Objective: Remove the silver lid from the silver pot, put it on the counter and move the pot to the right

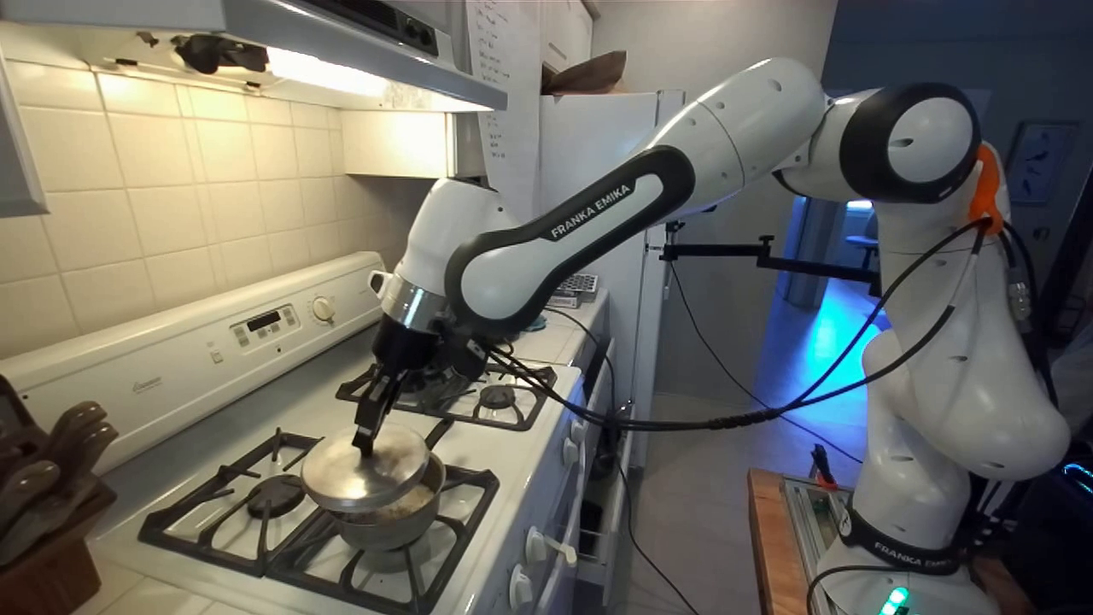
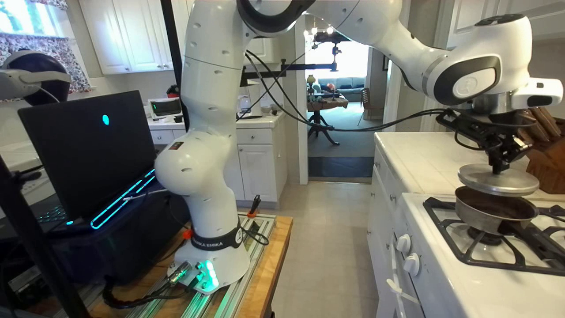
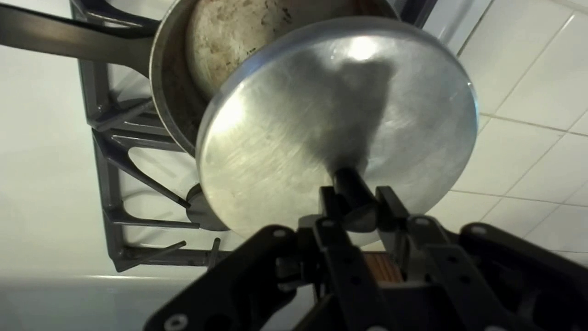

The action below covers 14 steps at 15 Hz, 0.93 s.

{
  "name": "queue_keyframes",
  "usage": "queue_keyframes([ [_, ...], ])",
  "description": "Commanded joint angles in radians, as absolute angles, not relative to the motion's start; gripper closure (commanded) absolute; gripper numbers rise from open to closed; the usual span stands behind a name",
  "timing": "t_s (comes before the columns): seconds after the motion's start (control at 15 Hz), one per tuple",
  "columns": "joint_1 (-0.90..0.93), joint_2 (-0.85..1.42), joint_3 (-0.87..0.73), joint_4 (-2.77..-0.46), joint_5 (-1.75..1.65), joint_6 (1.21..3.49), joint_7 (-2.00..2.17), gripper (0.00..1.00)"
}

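Our gripper is squeezed narrow on the black knob of the silver lid, so we are holding the lid by its top. In both exterior views we see it in the air above the silver pot, with a gap between the two. In the wrist view the lid hides only part of the pot's mouth. Inside the pot we see a pale, blotchy surface with dark specks; whether it is food or the bare bottom, we cannot tell. The pot's handle sticks out from its side.

Our pot sits on a black grate of the white stove. In an exterior view we see a dark burner cap beside the pot. The stove's dials are on its front, near the pot. The tiled counter begins just past the pot, and on it, beyond the pot, stands a wooden knife block. The arm reaches down over the pot from its base, which is well apart from the pot. A laptop, also well apart from the pot, stands with its back towards us in an exterior view.
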<state>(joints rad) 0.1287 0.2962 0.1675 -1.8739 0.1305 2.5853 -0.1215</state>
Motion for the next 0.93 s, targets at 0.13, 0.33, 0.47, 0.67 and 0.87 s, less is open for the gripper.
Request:
queue_keyframes([
  [0.13, 0.128, 0.274, 0.227, -1.875, 0.184, 2.581, -0.159, 0.94],
  [0.33, 0.138, 0.293, 0.264, -1.867, 0.209, 2.581, -0.182, 0.94],
  [0.47, 0.147, 0.310, 0.289, -1.862, 0.217, 2.582, -0.197, 0.94],
  [0.67, 0.162, 0.345, 0.320, -1.856, 0.222, 2.585, -0.222, 0.94],
  [0.87, 0.169, 0.383, 0.343, -1.852, 0.219, 2.591, -0.245, 0.94],
])
